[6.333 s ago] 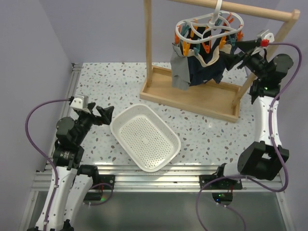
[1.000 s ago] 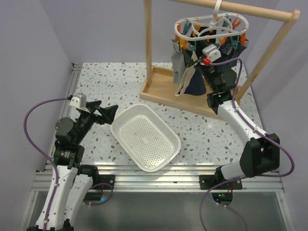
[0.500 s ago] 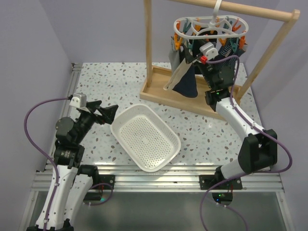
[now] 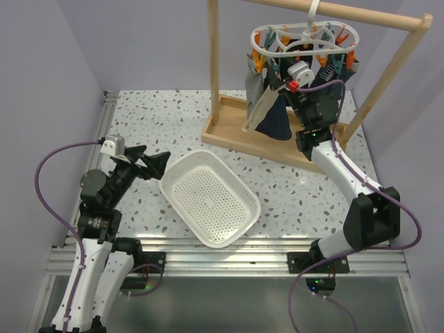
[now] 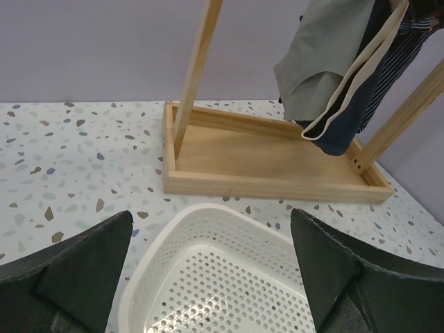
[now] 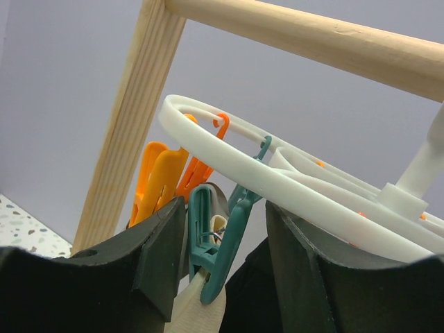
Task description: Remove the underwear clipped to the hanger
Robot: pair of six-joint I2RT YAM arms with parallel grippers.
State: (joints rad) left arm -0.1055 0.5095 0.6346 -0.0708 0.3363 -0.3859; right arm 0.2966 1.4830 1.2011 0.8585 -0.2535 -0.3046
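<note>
Tops of underwear [image 5: 326,62] cut off at upper edge; hanger [image 6: 215,142] ring runs off right edge.

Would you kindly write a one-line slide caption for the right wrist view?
Open right gripper flanking a teal clip holding beige fabric, beneath the white hanger and wooden rail.
</note>
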